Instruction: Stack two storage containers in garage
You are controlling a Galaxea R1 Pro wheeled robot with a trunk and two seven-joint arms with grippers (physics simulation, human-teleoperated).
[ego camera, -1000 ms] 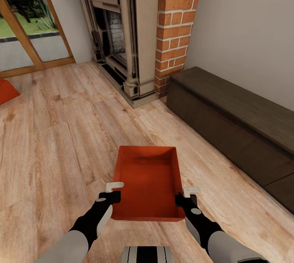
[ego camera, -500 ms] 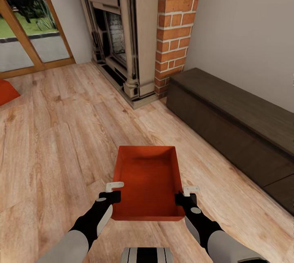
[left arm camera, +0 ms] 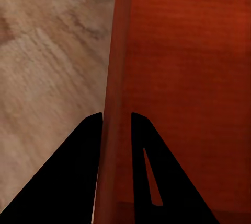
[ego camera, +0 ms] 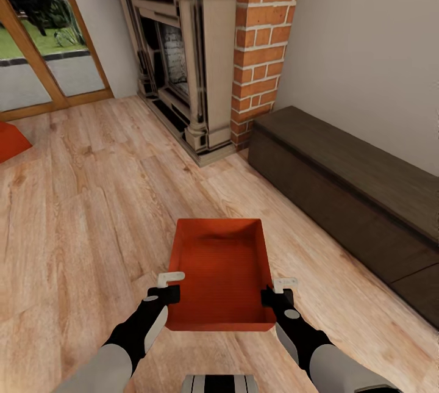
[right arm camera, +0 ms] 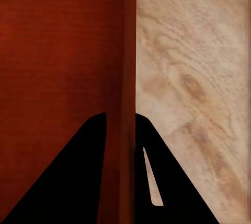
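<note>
Nothing moves but my view, tilting up a little. Left claw (ego camera: pixel 172 284) and right claw (ego camera: pixel 277 289) pinch the container's (ego camera: pixel 221 271) side walls above the wood floor (ego camera: pixel 79 222). It seems stiff, light.

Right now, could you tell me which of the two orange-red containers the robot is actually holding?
The storage container in front of the robot: the left gripper and right gripper clamp its side walls. The other container sits ungripped at the head view's left edge.
</note>
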